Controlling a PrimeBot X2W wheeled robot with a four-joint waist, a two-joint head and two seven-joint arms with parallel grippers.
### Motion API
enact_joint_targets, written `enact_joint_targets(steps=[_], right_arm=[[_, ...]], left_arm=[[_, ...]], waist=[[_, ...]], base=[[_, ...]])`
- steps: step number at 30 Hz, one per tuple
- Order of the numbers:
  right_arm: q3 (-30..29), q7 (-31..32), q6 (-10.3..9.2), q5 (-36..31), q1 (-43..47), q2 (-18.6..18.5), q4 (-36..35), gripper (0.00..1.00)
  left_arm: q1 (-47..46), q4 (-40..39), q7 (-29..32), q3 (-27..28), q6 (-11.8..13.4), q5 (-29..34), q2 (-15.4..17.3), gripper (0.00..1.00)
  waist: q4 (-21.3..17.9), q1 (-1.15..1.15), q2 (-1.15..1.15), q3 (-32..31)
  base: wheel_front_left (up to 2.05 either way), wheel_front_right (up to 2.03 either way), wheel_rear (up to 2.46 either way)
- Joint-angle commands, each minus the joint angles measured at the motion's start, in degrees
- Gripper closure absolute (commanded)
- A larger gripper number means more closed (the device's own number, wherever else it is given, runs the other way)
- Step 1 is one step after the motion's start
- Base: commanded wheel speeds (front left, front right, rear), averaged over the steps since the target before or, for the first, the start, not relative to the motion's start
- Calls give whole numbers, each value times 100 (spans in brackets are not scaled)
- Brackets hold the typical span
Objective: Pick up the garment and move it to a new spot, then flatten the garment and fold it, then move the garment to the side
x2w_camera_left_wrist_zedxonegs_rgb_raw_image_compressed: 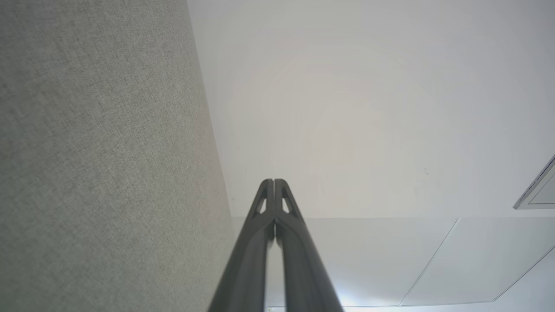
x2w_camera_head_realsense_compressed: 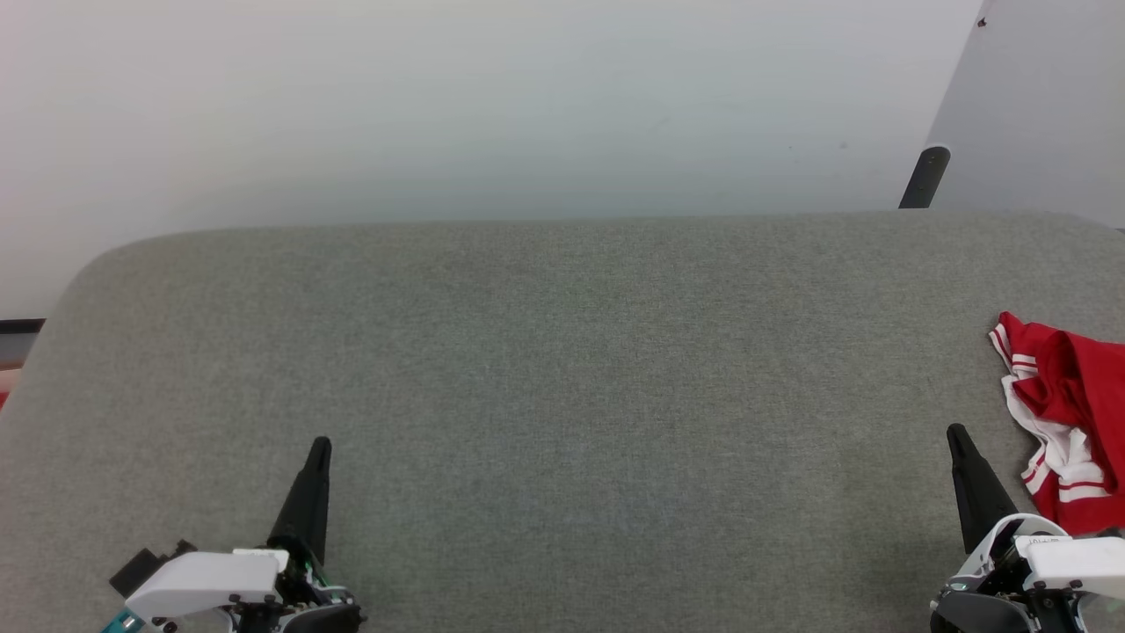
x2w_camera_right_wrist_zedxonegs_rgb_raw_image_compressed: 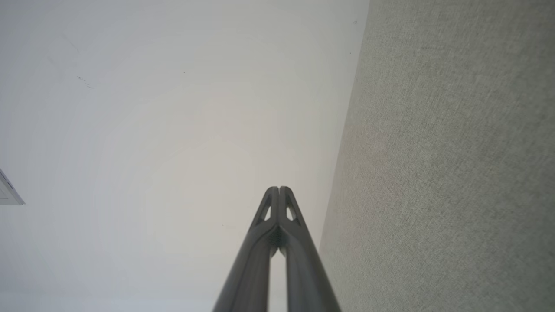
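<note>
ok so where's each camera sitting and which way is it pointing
Head: on the robot's head, looking forward and down at the grey surface; left pincer lower left, right pincer lower right, shirt at the right edge.
Left wrist: on the left arm, looking along the shut left pincer past the surface at a pale backdrop.
Right wrist: the same on the right arm, along the shut right pincer.
Both wrist views share the surface and backdrop.
</note>
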Motion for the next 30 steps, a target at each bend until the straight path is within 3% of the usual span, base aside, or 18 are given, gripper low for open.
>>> enact_joint_targets(steps=[1, 30], right_arm=[[-4, 6, 2, 29, -16, 17, -1, 100], [-3, 5, 2, 29, -16, 17, -1, 100]], left_arm=[[-47, 6, 12, 14, -34, -19, -2, 100], [-47, 5, 11, 14, -34, -19, -2, 100]], waist=[[0, 0, 0, 0], [0, 0, 0, 0]], base=[[0, 0, 0], [0, 0, 0]])
